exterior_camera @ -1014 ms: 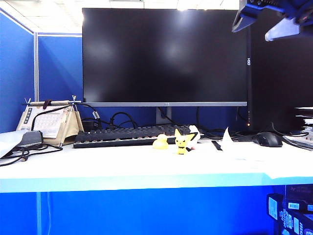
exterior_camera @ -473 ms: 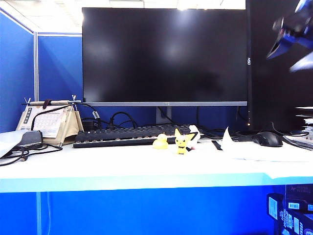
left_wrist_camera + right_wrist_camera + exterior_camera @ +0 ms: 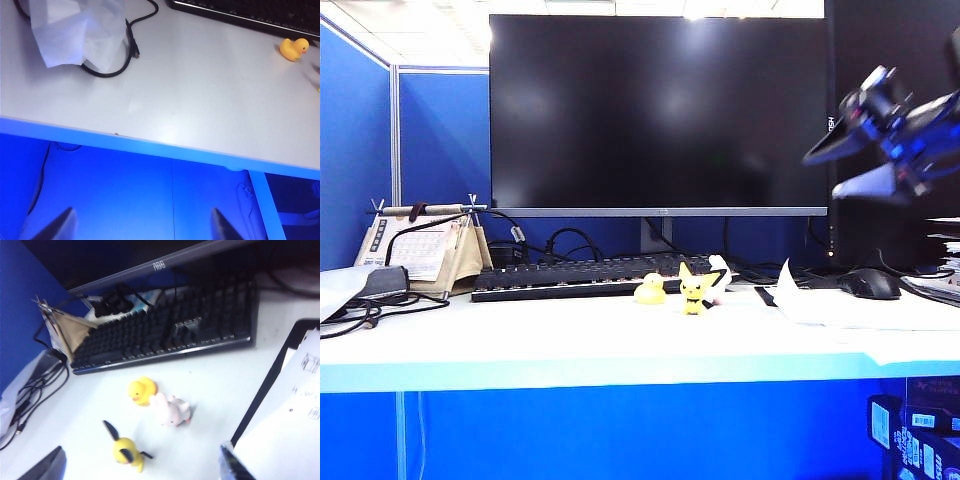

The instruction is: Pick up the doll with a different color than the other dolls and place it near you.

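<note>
I am keeping the right tool (image 3: 865,170) high in the air on the right side of the tabletop (image 3: 570,340), above the mouse (image 3: 867,284). Its fingers are standing wide apart and holding nothing, because I want it ready to go around a small toy. From there the wrist camera is looking down on all three dolls, so I can compare their colors.

The white doll (image 3: 170,410) is the one I am looking for. It is lying on the tabletop in front of the keyboard (image 3: 165,332), just beside the duck (image 3: 141,390), maybe touching it. The yellow pointy-eared doll (image 3: 125,449) is standing a little apart, closer to the front edge. In the exterior view this yellow doll is hiding most of the white one, so I am trusting the wrist view more.

The left tool (image 3: 142,227) is waiting low in front of the tabletop edge, with its fingers apart and empty. I am leaving it there so it is not blocking the right arm.

I think the grasp will be delicate, because the duck is so close to the white doll.
</note>
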### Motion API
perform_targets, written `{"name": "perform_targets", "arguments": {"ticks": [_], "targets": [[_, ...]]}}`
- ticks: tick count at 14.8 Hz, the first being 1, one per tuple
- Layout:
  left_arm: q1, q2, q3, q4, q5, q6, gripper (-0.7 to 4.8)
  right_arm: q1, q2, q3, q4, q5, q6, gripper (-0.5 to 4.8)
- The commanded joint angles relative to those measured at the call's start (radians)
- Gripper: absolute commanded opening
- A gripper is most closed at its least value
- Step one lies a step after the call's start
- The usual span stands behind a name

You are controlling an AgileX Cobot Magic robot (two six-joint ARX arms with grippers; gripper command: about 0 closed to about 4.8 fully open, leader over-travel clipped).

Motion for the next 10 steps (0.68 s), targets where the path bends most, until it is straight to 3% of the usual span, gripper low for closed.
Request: {"name": "perform_targets", "arguments": {"ticks": [1, 5, 10], "targets": [[0.0, 0.0, 0.003, 0.013, 0.0, -0.001, 3.5, 0.054, 0.077, 0.066, 0.008, 0.009, 0.003, 3.89], [0.0, 0.0, 0.003, 0.013, 0.0, -0.001, 3.5, 0.156, 0.214, 0.195, -0.025, 0.024, 0.005, 3.89], [0.0, 0.0, 0.003, 0.013, 0.0, -0.001, 3.5, 0.198, 0.319, 0.278, -0.067, 0.067, 0.005, 3.89]]}}
